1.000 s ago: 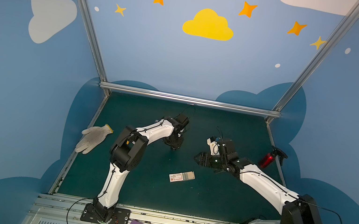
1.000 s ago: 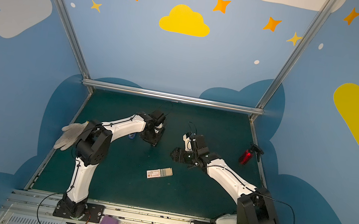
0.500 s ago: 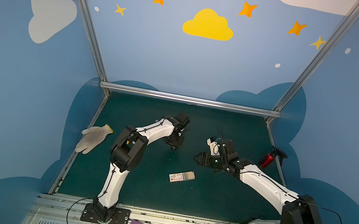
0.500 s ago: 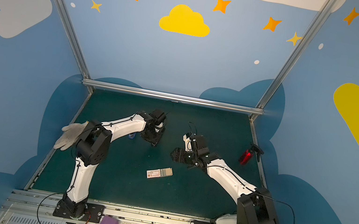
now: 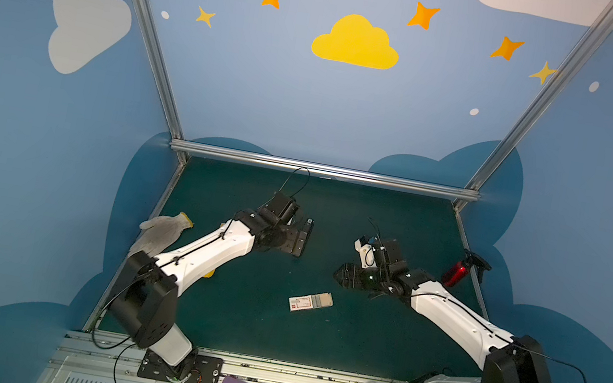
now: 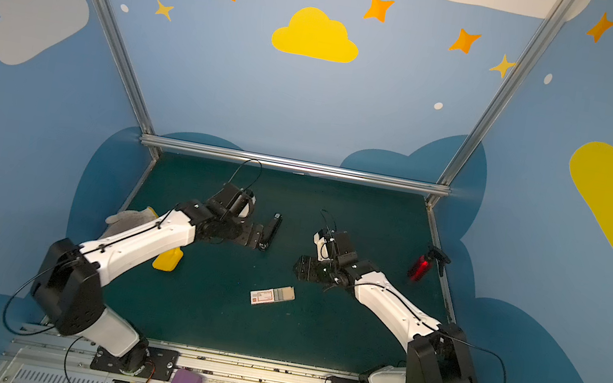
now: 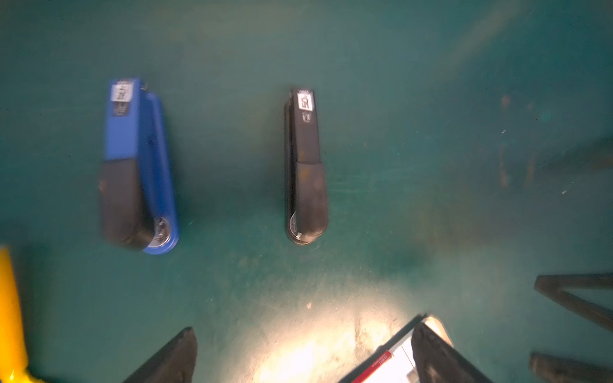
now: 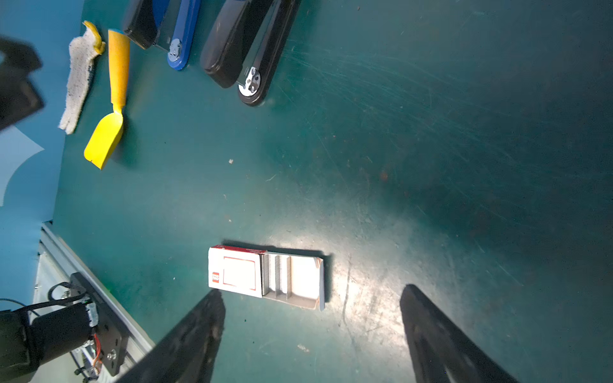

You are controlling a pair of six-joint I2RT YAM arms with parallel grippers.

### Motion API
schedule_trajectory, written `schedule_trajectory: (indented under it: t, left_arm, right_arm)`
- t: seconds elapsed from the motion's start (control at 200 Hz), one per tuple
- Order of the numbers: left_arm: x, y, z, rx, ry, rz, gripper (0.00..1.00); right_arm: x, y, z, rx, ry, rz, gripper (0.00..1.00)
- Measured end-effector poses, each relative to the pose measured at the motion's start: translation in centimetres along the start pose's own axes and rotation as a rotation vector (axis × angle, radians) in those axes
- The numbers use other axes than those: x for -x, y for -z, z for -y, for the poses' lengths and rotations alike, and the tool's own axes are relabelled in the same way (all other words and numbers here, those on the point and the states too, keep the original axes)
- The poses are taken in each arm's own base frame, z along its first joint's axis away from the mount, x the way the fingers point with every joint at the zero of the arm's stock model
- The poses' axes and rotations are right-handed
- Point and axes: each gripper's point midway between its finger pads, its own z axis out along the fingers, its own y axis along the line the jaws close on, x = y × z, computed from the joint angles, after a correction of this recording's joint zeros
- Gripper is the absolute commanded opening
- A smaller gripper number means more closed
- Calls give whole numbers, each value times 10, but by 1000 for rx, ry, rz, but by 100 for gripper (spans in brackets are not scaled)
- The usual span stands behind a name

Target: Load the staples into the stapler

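Two staplers are lying side by side on the green table [image 5: 377, 339], behind the staple box [image 8: 237, 275]. The black stapler [image 7: 306, 165] is nearer to the box and the blue stapler [image 7: 137, 165] is farther off to the box's left. The box is sitting slid half open, so the grey staples [image 8: 277, 275] are showing in rows in its tray. Nothing is holding it.

The right gripper [image 8: 311, 291] is hanging over the box with its jaws standing wide apart and nothing in them. In both top views it is sitting just behind the box and a little to the box's right. The left gripper [image 7: 303, 328] is hanging farther behind the box, on the box's left, close to the black stapler. It is also spread wide and carrying nothing. So the right arm is looking like the nearer one for the staples.

In the right wrist view the box's long side is running along the line from one finger [image 8: 199, 331] to the other. The box is sitting closer to that finger. The staple strips are lying across that line, so closing fingers would probably be squeezing a strip by its thin sides. The gripper would likely need sliding over first, until the rows are sitting in the middle of the gap.
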Motion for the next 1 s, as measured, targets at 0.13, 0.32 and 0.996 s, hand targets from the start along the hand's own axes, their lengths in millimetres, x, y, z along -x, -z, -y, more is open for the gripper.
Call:
schedule_trajectory:
  t: [0.13,0.32,0.996]
  left_arm:
    - [-30,14,-31,65,76,57,99]
    - [-54,30,-94,260,184,178,99]
    - [-37,-11,-247,588,233,494,99]
  right_arm:
    - [3,9,11,-73,13,26,84]
    - [25,39,46,-310,20,172,85]
    - [56,84,223,-989,15,536,88]
